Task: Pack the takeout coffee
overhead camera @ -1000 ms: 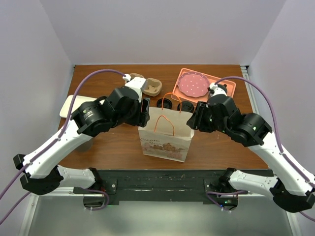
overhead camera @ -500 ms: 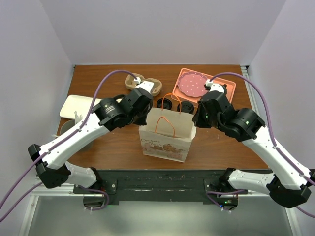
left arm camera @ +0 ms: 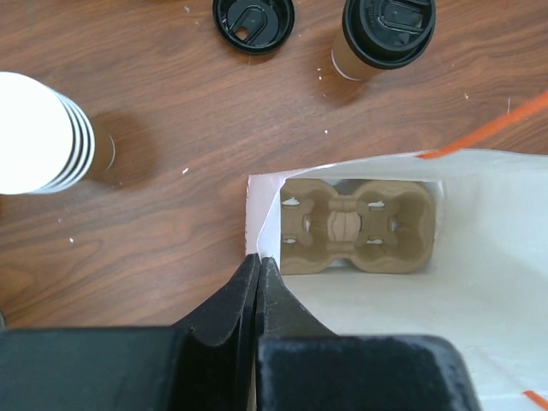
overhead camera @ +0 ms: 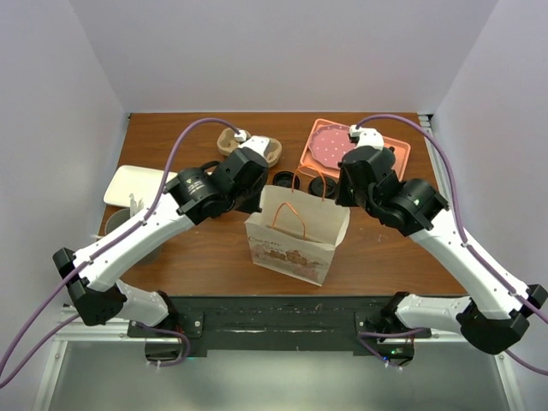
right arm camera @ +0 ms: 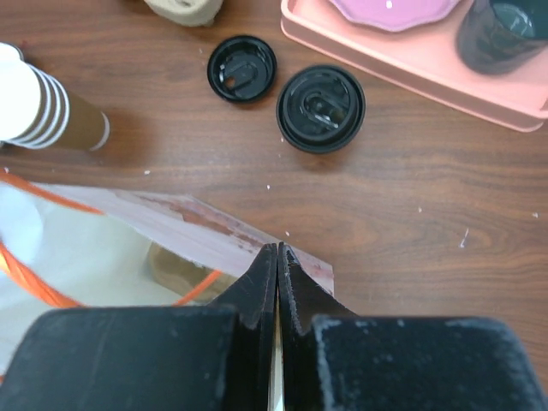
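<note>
Left wrist: carrier (left arm camera: 355,224) inside bag (left arm camera: 479,282), unseen from top; left gripper (left arm camera: 259,261), right gripper (right arm camera: 278,250) clamped on bag rim.

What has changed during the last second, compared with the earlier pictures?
Both arms swung in toward the paper bag; the left gripper and right gripper closed, each pinching a side of its rim, and its right side shifted slightly outward. The takeout coffee, loose lid and cup stack stayed put.

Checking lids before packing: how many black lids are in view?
2. A loose black lid lies on the table behind the paper bag; the other tops the takeout coffee right beside it. More may be hidden from view.
</note>
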Robot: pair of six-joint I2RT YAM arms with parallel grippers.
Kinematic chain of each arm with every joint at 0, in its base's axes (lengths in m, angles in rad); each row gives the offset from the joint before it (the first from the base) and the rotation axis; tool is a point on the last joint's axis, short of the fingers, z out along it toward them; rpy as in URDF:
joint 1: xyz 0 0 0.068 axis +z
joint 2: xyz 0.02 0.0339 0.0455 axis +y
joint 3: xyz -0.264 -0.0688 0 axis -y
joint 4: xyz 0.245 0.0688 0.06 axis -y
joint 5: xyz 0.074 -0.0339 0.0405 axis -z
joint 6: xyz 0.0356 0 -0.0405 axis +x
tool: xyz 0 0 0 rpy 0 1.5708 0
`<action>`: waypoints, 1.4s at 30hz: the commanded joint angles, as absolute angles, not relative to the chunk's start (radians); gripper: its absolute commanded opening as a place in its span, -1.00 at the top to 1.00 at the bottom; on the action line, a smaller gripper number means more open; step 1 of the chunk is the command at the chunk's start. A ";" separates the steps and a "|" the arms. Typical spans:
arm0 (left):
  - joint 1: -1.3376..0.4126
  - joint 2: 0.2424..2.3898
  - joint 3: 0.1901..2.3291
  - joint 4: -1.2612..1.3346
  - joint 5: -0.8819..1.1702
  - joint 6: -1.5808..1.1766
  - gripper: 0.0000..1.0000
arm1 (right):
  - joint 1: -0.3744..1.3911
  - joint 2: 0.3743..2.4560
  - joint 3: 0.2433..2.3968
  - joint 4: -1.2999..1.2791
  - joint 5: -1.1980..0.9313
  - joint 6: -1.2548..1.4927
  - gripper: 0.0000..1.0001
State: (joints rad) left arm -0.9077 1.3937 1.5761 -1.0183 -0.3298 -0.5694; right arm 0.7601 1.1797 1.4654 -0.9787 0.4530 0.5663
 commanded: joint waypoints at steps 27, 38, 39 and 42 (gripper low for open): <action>-0.845 1.143 1.427 -1.053 -0.350 -0.666 0.48 | 0.443 1.621 1.628 -0.873 0.160 0.264 -0.51; -0.847 1.118 1.466 -1.066 -0.325 -0.649 -0.05 | 0.442 1.793 1.666 -0.844 0.137 0.187 -0.61; -0.847 1.115 1.473 -1.071 -0.328 -0.650 -0.07 | 0.440 1.801 1.669 -0.844 0.137 0.184 -0.61; -0.845 1.109 1.479 -1.074 -0.339 -0.653 -0.08 | 0.442 1.824 1.680 -0.851 0.146 0.169 -0.62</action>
